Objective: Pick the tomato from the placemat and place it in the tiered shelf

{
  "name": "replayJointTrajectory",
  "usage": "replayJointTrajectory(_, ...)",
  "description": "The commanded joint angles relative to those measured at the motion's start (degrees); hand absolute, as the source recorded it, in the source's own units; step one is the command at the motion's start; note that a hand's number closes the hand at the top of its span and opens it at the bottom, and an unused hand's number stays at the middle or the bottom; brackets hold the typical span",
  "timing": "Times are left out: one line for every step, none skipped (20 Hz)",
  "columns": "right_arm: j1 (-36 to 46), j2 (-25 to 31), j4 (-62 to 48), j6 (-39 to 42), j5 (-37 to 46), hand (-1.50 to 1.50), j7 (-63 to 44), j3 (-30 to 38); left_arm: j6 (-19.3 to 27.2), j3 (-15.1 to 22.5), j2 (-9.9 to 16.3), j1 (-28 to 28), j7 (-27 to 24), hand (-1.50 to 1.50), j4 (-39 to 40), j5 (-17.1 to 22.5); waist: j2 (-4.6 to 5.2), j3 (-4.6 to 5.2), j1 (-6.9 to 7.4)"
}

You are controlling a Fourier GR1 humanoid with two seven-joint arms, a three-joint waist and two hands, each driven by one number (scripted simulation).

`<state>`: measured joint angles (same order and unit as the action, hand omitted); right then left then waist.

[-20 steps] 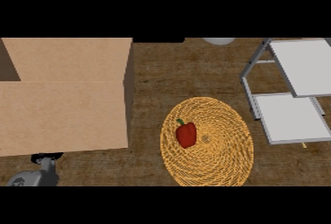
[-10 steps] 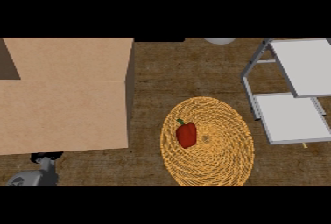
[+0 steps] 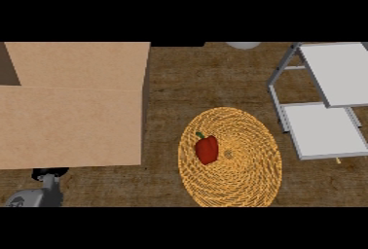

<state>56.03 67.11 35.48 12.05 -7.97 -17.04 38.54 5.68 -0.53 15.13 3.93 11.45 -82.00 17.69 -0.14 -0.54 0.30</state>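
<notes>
— Where was the tomato (image 3: 207,149)?

— On the round woven placemat (image 3: 244,180), left of its centre, toward nine o'clock. It was red and elongated, with a green stem pointing to eleven o'clock.

— And the tiered shelf (image 3: 327,104)?

— At two o'clock from the mat: grey-framed, with two white tiers, the upper one offset above the lower.

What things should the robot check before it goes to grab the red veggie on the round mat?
1. Red vegetable lies on the woven placemat, nothing covering it: ok.
2. It looks like a pepper with a green stem, not a tomato: not ok.
3. Tiered shelf to the right shows two bare white trays: ok.
4. Left hand shows at the lower left under the cardboard box, far from the vegetable; fingers: cannot tell.
5. Right hand in view: not ok.
6. Counter between placemat and shelf is free: ok.
</notes>
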Motion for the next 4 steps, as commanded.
replayJointTrajectory(-1.7, 5.8, -7.07, 5.74, -1.45, -1.5, 2.66, 2.92, -1.06, 3.01, 1.48, -2.91, 3.28, 0.0, 2.7, -2.86, 0.86, 0.29, 0.45)
replayJointTrajectory(-1.54, 6.82, -7.94, 7.83, -2.39, -1.5, 1.9, 3.52, -0.11, 4.78, -1.06, -3.0, 2.35, 0.0, 3.78, -3.53, 0.87, 0.31, -0.01)
replayJointTrajectory(-3.96, 6.36, -9.59, 8.28, -2.04, -1.5, 5.81, 4.11, 0.2, 3.23, 0.1, -1.42, 2.73, 0.0, 3.7, -3.07, 0.92, 0.27, -0.02)
replayJointTrajectory(-3.81, 6.77, -9.77, 9.09, -2.26, -1.5, 6.06, 4.19, -0.8, 2.49, 1.43, -0.31, 4.49, 0.0, 5.1, -2.18, 1.01, 0.28, -0.22)
